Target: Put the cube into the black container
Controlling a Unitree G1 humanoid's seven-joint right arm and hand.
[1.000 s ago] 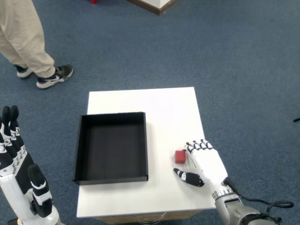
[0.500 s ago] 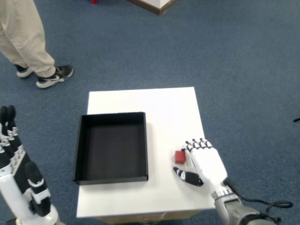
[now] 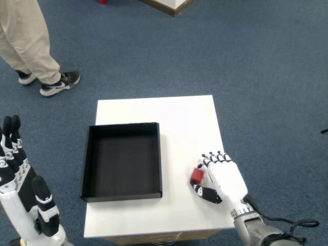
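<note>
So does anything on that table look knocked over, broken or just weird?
Nothing stands out. The black container sits flat and empty on the white table, and the red cube rests between the right hand's fingers and thumb.

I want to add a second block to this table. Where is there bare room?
The white table is bare behind the black container, and in a narrow strip along its front edge. It is crowded at right front, where the right hand closes on the red cube.

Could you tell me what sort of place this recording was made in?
Probably an office or lab test space: blue carpet floor, a small white square table holding a black container, and a standing person's legs nearby.
</note>
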